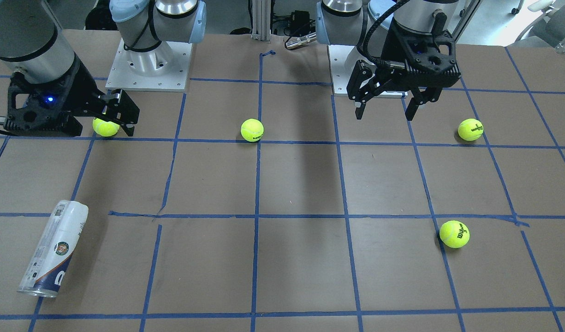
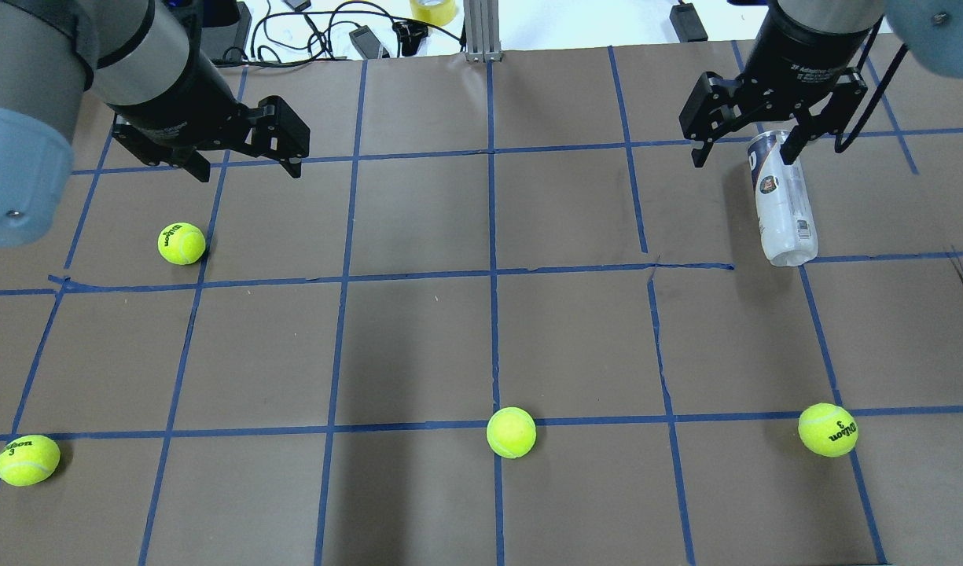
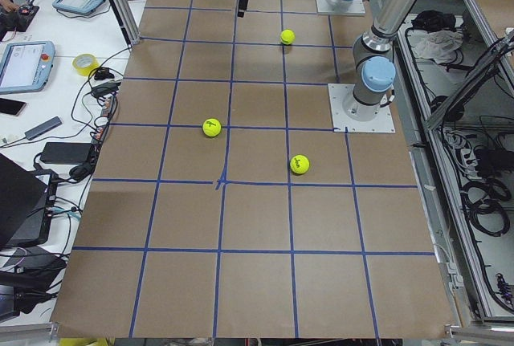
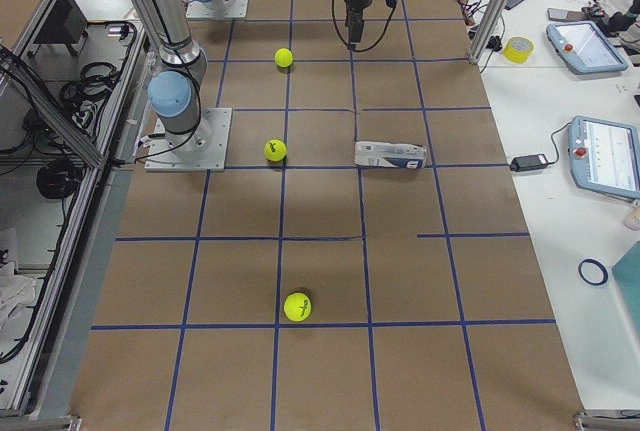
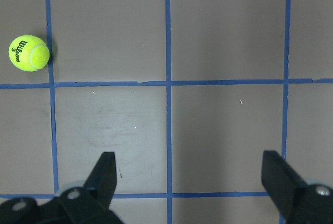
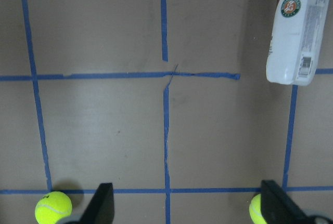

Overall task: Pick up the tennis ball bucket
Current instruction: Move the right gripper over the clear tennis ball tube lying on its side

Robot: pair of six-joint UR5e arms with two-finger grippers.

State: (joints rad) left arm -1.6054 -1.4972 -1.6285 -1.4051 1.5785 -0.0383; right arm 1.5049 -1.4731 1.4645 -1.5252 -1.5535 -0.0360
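Observation:
The tennis ball bucket [image 2: 781, 200] is a slim tube with a white and navy label, lying on its side on the brown table. It also shows in the front view [image 1: 54, 249], the right-side view [image 4: 390, 155] and at the top right of the right wrist view [image 6: 296, 31]. My right gripper [image 2: 742, 157] [image 1: 123, 120] [image 6: 187, 206] is open and empty, held above the table, near the tube's navy end in the overhead view and not touching it. My left gripper [image 2: 245, 165] [image 1: 383, 115] [image 5: 190, 182] is open and empty above bare table.
Several yellow-green tennis balls lie on the table: one near the left gripper [image 2: 181, 243], one at the near left [image 2: 27, 460], one in the middle [image 2: 511, 431], one at the near right [image 2: 827, 429]. Blue tape lines grid the table. Cables lie beyond the far edge [image 2: 332, 31].

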